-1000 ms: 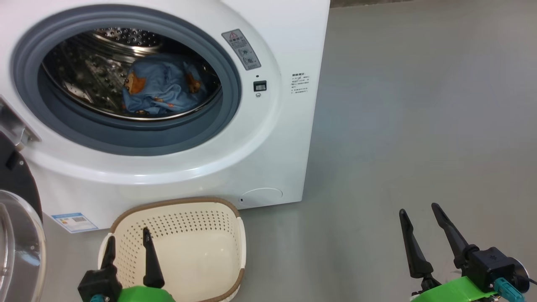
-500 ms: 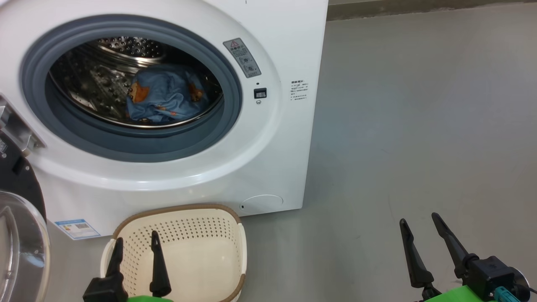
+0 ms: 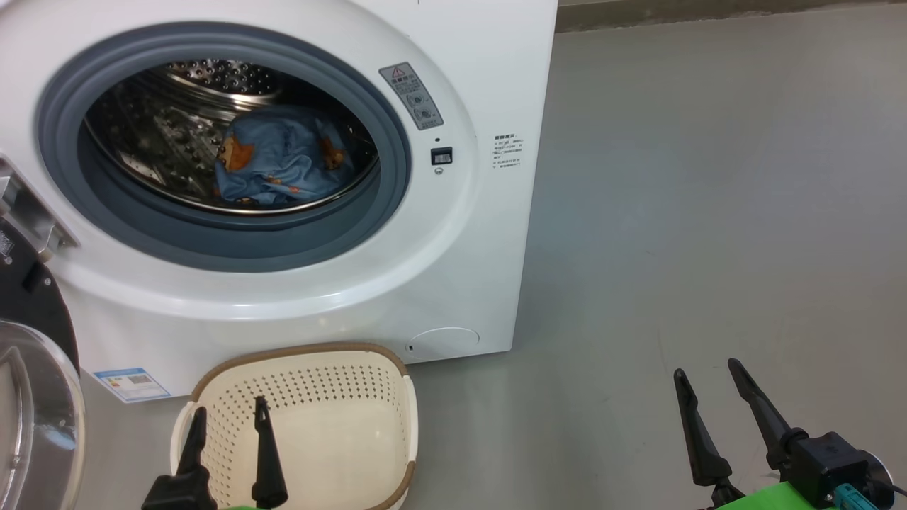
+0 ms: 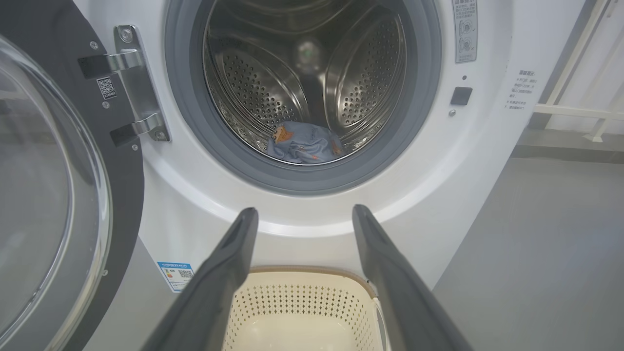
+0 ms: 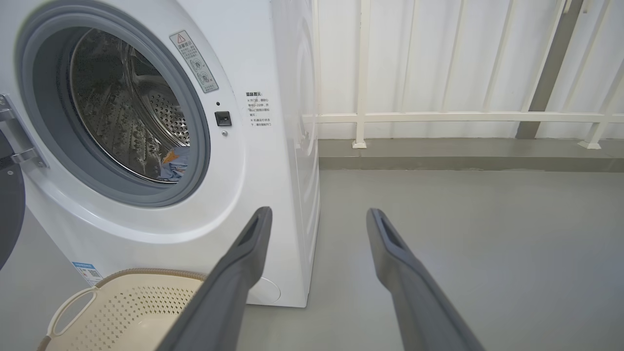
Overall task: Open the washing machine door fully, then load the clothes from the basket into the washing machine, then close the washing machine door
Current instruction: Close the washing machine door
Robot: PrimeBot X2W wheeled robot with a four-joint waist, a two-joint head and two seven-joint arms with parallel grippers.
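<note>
Blue animal-print clothes bundle [image 3: 280,159] sits in the steel perforated drum [image 3: 163,127] of the white front-loading washing machine [image 3: 482,248]. Cream perforated brown-rimmed plastic basket [image 3: 305,352] is empty. Glossy black round door [image 3: 35,304] is swung open. My left pincer [image 3: 230,404] over the basket and my right pincer [image 3: 706,367] over the grey floor [image 3: 708,212] are spread wide, gripping nothing. Same as a second ago; only the camera shifted.

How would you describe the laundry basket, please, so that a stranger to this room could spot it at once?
Find the big white washing machine. On the grey floor just before its lower front stands the basket: low, cream-white perforated plastic, brown-rimmed and empty, the one container seen on that floor.
</note>
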